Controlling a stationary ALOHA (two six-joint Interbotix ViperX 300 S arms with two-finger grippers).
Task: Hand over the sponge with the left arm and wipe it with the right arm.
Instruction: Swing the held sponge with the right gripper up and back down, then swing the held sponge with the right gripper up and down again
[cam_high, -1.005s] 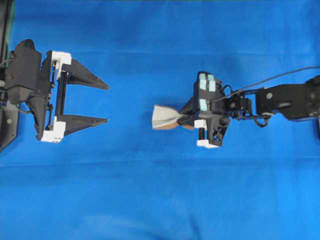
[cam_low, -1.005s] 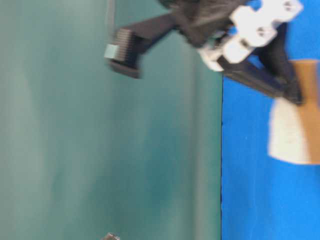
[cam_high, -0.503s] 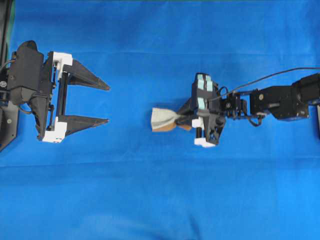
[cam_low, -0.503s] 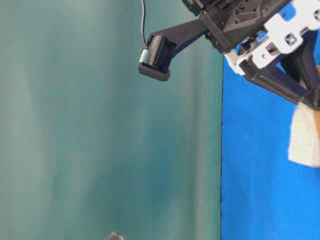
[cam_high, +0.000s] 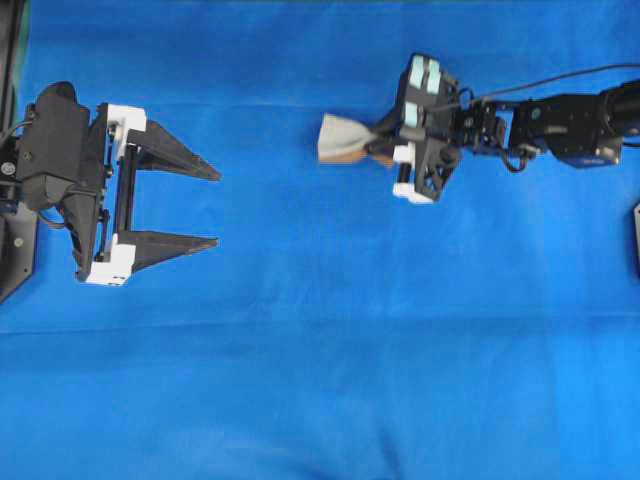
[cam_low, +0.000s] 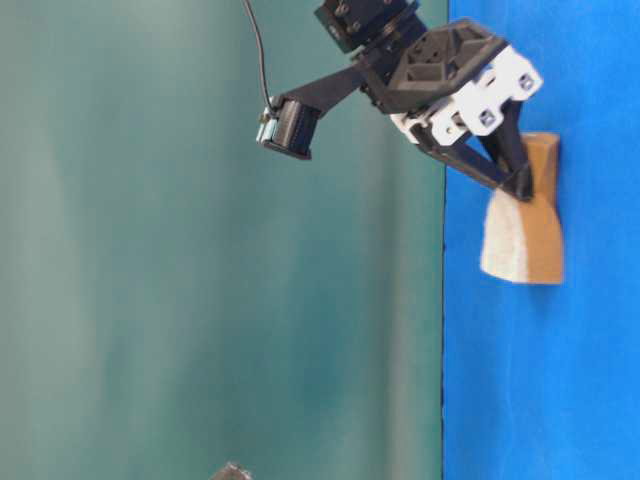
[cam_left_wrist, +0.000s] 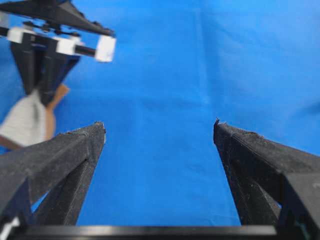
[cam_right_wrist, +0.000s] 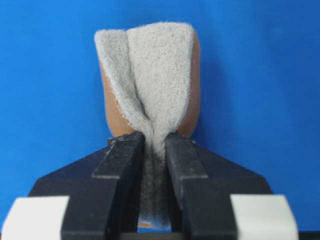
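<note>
The sponge (cam_high: 345, 138), grey-white on top with an orange-brown underside, lies pinched on the blue cloth in the upper middle of the overhead view. My right gripper (cam_high: 378, 143), with teal patches on its housing, is shut on the sponge's right end and squeezes it narrow. The right wrist view shows the sponge (cam_right_wrist: 150, 70) flaring out beyond the closed right gripper (cam_right_wrist: 155, 137). At table level the sponge (cam_low: 525, 235) rests against the cloth below the right gripper (cam_low: 520, 190). My left gripper (cam_high: 216, 208) stands wide open and empty at the far left, well apart from the sponge (cam_left_wrist: 25, 122).
A blue cloth (cam_high: 320, 380) covers the whole table. The left gripper's black housing (cam_high: 15, 240) sits at the left edge. A thin cable (cam_high: 560, 78) runs along the right arm. A teal wall (cam_low: 200, 300) fills the left of the table-level view.
The right arm has dragged the sponge across the cloth from the middle of the table toward its far side. The left arm has stayed where it was, still open.
</note>
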